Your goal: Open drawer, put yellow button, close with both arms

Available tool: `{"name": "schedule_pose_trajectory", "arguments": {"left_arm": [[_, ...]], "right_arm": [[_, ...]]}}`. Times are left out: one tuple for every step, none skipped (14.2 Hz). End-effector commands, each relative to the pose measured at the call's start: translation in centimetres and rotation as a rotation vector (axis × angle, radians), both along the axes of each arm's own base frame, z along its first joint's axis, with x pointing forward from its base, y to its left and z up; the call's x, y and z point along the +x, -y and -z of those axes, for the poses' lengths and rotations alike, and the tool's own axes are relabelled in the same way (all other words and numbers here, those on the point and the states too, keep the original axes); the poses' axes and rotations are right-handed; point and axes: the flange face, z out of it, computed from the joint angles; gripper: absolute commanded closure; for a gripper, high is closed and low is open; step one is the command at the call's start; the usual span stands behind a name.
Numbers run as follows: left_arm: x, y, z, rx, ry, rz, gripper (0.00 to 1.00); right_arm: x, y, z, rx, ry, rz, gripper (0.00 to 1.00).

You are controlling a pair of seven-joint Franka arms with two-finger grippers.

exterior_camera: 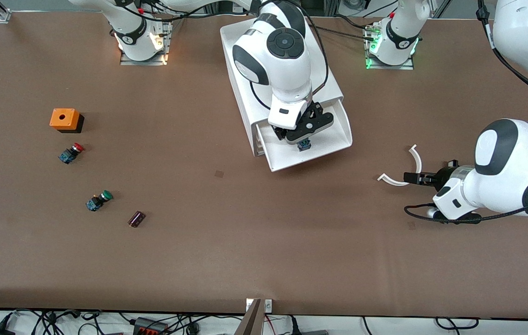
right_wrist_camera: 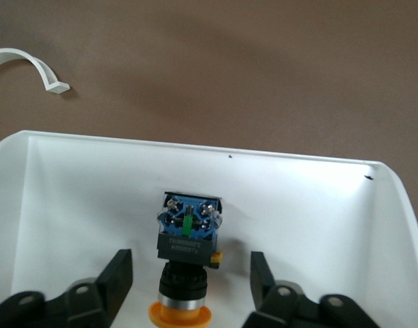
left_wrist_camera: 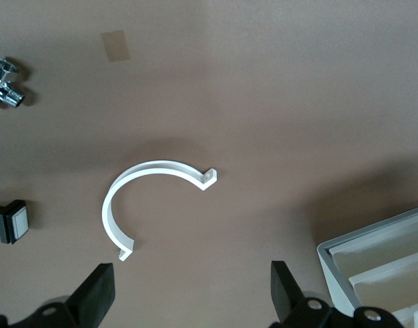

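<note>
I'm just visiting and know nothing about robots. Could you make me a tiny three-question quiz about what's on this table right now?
1. True or false: the yellow button lies in the open drawer.
2. Which pincer is over the drawer? A) right pincer B) left pincer
3. Fill in: the left pincer waits open beside a white curved ___.

Key: 1 true; 2 A; 3 clip.

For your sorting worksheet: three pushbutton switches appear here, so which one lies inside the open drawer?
The yellow button, lying in the drawer between the right gripper's open fingers; the red-capped and green-capped switches lie on the table.
</note>
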Motion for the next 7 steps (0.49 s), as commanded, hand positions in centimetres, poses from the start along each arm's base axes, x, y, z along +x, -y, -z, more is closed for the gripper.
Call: {"name": "schedule_pose_trajectory", "arguments": {"left_arm": [[-0.3,0.8,0.2,0.033,-0.006,-0.040,0.00],[-0.5,1.4,0.4,0.038,-0.014,-0.061,0.00],[-0.5,2.5,0.2,0.037,-0.009,-0.074,0.00],[-0.5,4.0,-0.2,0.032,0.015,-0.098,0.00],[-0.7,5.4,-0.9,0.037,0.036,-0.136,0.00],[-1.1,7.2,-1.0,0.040,0.055,-0.173,0.00],[-1.6,8.7,-1.2,0.037,0.084,-0.198,0.00]], "right_arm": [[0.6,0.2,-2.3,0.026,0.014,0.043,0.00],[1.3,0.9,-3.8,0.033,0.020,0.055,0.00],[2.3,1.8,-5.1,0.038,0.026,0.073,0.00],[4.4,4.3,-6.5,0.031,0.021,0.109,0.00],[6.6,7.3,-7.7,0.023,0.013,0.152,0.00],[8.1,9.9,-9.1,0.016,0.011,0.187,0.00],[9.6,12.6,-10.2,0.003,0.007,0.225,0.00]]}}
